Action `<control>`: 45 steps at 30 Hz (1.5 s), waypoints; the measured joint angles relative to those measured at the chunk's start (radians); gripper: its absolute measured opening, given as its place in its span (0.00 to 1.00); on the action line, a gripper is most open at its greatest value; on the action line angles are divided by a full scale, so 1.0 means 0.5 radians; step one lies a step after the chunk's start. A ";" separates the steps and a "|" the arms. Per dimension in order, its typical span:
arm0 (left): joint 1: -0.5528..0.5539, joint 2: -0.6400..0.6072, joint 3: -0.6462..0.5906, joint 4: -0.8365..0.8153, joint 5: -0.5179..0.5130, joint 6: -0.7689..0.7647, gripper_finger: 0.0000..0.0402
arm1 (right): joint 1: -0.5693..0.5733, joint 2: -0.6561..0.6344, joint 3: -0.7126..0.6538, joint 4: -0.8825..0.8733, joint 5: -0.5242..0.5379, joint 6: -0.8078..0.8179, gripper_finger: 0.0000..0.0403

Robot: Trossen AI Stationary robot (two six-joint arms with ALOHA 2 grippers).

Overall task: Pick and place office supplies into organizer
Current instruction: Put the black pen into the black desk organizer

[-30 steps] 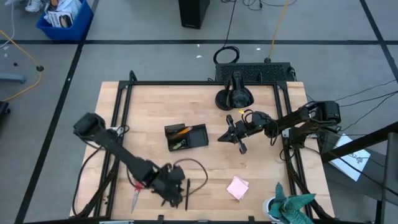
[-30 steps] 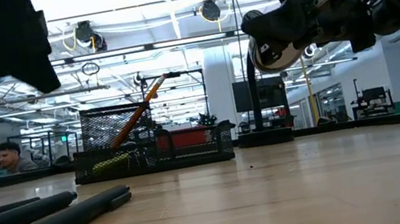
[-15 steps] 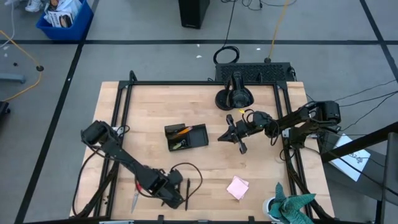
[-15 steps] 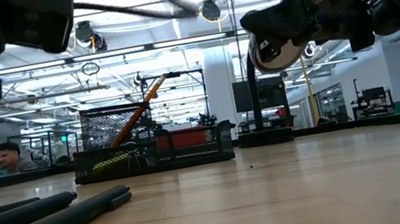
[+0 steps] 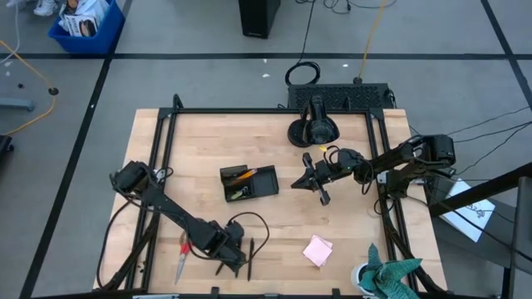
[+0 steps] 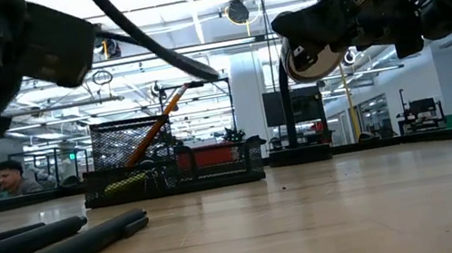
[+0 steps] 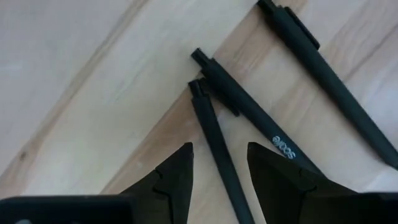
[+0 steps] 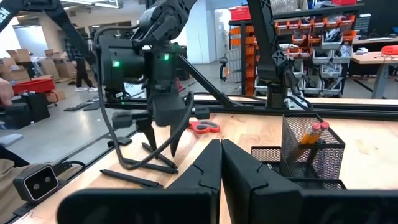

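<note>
The left gripper (image 7: 217,171) is low over the near edge of the wooden tabletop (image 5: 199,149), fingers parted to either side of one slim black pen (image 7: 214,149) without closing on it; two more matte black pens (image 7: 323,78) lie beside it on the pale grain. The red-handled scissors (image 5: 180,262) lie just beside that arm. The right gripper (image 8: 221,165) is fully closed, holds nothing, and hangs above the tabletop right of the organizer (image 5: 249,183), a black mesh-walled rectangular tray holding orange pencils (image 8: 309,134). A pink sticky-note pad (image 5: 317,250) lies flat nearby.
</note>
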 joint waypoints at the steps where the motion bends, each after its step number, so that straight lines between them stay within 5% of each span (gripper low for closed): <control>1: 0.000 0.020 0.000 0.018 0.000 0.017 0.39 | 0.000 0.000 0.000 0.000 0.000 0.000 0.01; 11: -0.030 0.192 0.018 -0.053 0.006 0.043 0.38 | 0.000 0.000 0.000 0.000 0.001 0.001 0.01; 23: -0.084 0.196 0.023 -0.280 0.006 0.075 0.12 | 0.000 0.000 0.000 -0.007 0.001 0.001 0.01; 30: -0.078 0.196 0.022 -0.234 -0.070 0.206 0.08 | 0.000 0.000 0.000 -0.011 0.001 0.001 0.01; 38: -0.092 0.162 0.002 -0.171 -0.302 0.432 0.11 | 0.000 0.000 0.000 -0.013 0.002 0.001 0.01; 45: -0.085 -0.032 -0.018 -0.571 -0.950 0.398 0.11 | 0.000 0.000 0.000 -0.014 0.003 0.001 0.01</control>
